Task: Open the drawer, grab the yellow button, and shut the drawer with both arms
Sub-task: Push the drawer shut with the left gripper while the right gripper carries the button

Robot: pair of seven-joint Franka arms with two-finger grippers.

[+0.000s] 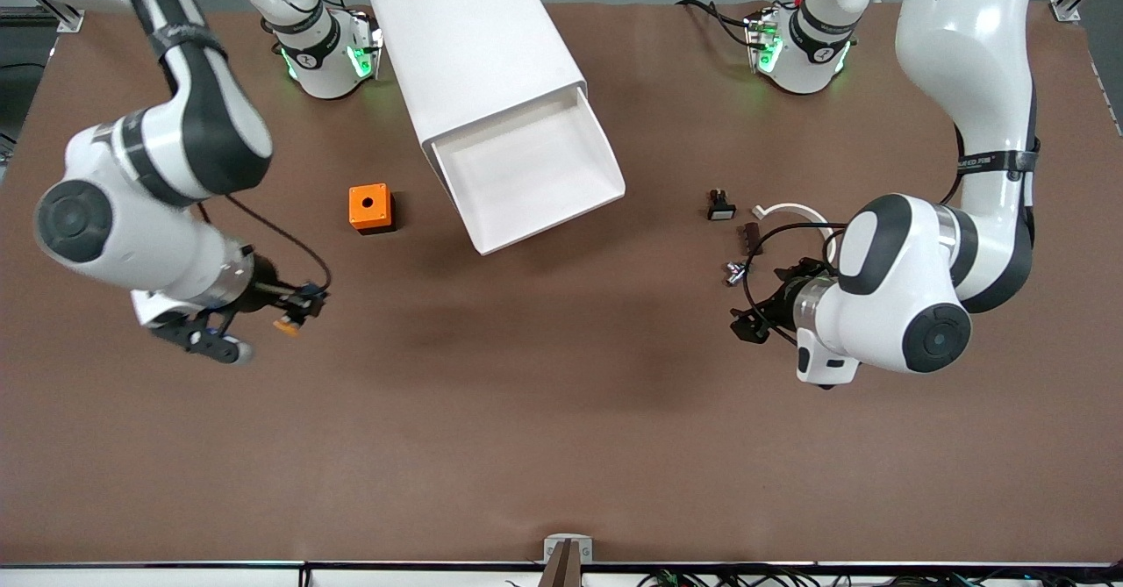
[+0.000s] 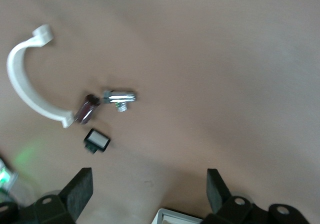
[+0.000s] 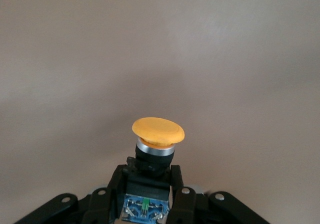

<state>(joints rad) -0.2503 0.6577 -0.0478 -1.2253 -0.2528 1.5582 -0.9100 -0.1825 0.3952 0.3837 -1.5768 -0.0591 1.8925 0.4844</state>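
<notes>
Your right gripper [image 1: 294,311] has its fingers clamped on the black-blue body of the button [image 3: 158,132], orange cap pointing away from the wrist. It hangs over bare table [image 1: 526,411] toward the right arm's end, and the orange cube [image 1: 369,208] sits on the table between it and the cabinet [image 1: 478,47].

The drawer [image 1: 531,175] stands pulled out of the cabinet, and its tray looks empty. By my reading the take is complete and closing is the step in hand.

Your left gripper [image 2: 150,184] hovers with fingers apart, holding nothing, over the small parts at the left arm's end: a white curved clip [image 2: 22,81], a metal fitting [image 2: 120,97] and a small black switch [image 2: 96,141].

The next move calls for one gripper to meet the drawer front squarely and push it home. Bracing the cabinet with the other arm would probably stop it sliding.
</notes>
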